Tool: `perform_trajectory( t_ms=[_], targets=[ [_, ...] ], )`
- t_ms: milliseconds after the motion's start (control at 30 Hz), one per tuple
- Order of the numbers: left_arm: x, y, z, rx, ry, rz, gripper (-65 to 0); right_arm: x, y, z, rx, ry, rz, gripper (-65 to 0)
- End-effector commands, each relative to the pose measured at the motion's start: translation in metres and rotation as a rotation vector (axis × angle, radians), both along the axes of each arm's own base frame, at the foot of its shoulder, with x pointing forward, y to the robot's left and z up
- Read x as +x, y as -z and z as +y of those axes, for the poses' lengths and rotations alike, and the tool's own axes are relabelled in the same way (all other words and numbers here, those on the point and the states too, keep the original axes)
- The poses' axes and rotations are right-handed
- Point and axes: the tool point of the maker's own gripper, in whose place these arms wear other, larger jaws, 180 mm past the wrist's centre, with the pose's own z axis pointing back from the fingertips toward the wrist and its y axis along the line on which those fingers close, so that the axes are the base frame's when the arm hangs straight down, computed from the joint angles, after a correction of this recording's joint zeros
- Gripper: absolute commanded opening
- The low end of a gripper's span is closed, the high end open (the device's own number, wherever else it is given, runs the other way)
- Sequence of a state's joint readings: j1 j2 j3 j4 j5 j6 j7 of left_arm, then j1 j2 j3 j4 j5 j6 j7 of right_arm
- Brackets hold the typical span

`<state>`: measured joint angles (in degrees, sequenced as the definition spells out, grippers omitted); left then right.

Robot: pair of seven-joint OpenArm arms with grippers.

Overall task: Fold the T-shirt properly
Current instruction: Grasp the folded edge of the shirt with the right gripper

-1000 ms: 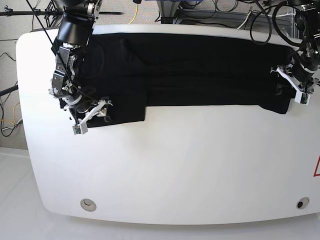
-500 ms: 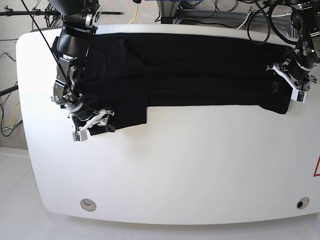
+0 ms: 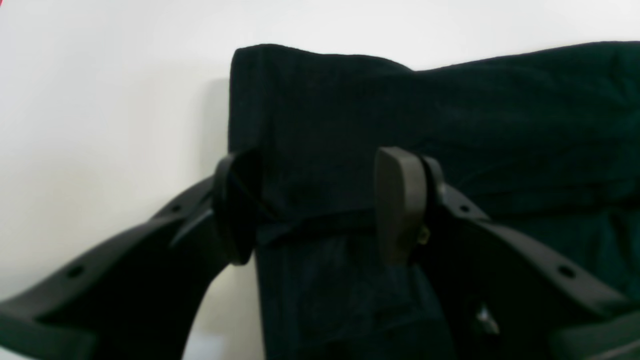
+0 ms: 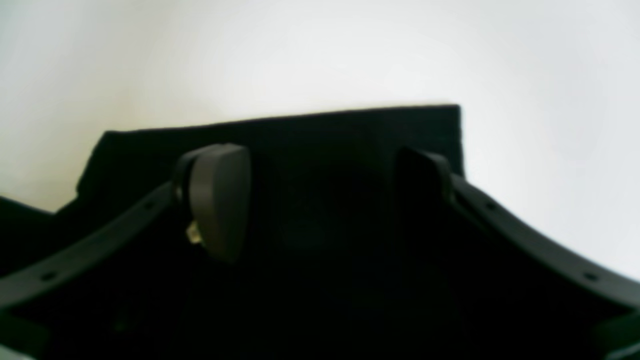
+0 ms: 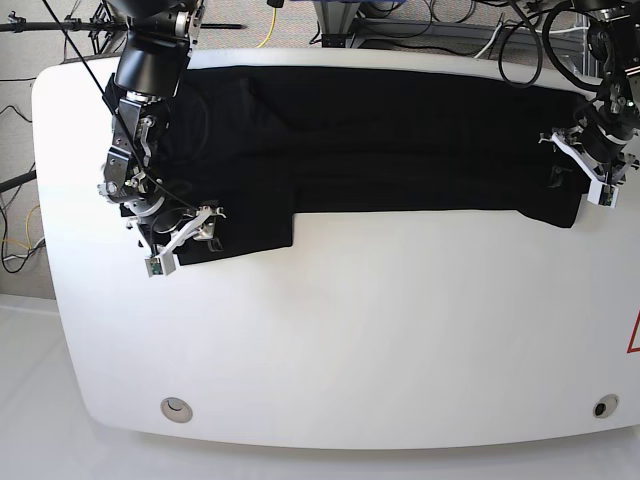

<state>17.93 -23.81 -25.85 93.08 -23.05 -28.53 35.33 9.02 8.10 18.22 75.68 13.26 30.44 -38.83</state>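
The black T-shirt (image 5: 380, 140) lies as a long folded band across the far part of the white table (image 5: 350, 330), plain side up. At its near-left corner my right gripper (image 5: 190, 235) stands open. In the right wrist view its jaws (image 4: 320, 195) straddle dark cloth (image 4: 325, 135) close to a straight edge. My left gripper (image 5: 577, 170) is at the band's right end. In the left wrist view it is open (image 3: 317, 207), its fingers (image 3: 400, 205) on either side of a cloth corner (image 3: 450, 125). Whether the pads touch the cloth I cannot tell.
The table's rounded front edge has two small round holes (image 5: 177, 407) (image 5: 601, 407). A red mark (image 5: 634, 335) sits at the right edge. Cables and stands (image 5: 400, 20) crowd the floor behind the table.
Half a second ago the right gripper sat slightly nearer the table's front and the left gripper slightly farther back; both have returned to where they were a second ago. The shirt's near-left flap now reaches slightly nearer the table's front than a second ago.
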Motion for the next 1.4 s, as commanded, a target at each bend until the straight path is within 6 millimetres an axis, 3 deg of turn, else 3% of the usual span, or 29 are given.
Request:
perform_trajectory(
  t_ms=[0,333,400,800,1000,1133,1367],
  targets=[
    [0.009,-0.016,0.003,0.014,0.010,-0.052,-32.0,0.020,-0.033,-0.004,-0.008,0.004,-0.101,-21.2],
    [0.017,-0.023,0.005,0.008,0.001,-0.076,-31.7,0.038,-0.034,-0.018,0.023,0.105,-0.096,-33.0],
    [0.019,-0.024,0.005,0.010,0.000,-0.082,-31.4,0.047,-0.034,-0.037,0.018,0.144,-0.105,-34.4],
    [0.015,-0.020,0.004,0.007,-0.001,-0.065,-31.0,0.061,-0.001,-0.057,0.112,0.226,-0.067,-27.8],
    [0.014,-0.018,0.003,0.006,-0.002,-0.061,-31.0,0.068,-0.001,-0.056,0.134,0.236,-0.084,-25.9],
    [0.014,-0.019,0.003,0.008,0.001,-0.065,-31.0,0.081,-0.011,-0.048,0.131,0.188,-0.105,-23.6],
    [0.014,-0.019,0.003,0.008,-0.002,-0.066,-30.9,0.083,-0.014,-0.046,0.125,0.174,-0.103,-24.1]
  ],
)
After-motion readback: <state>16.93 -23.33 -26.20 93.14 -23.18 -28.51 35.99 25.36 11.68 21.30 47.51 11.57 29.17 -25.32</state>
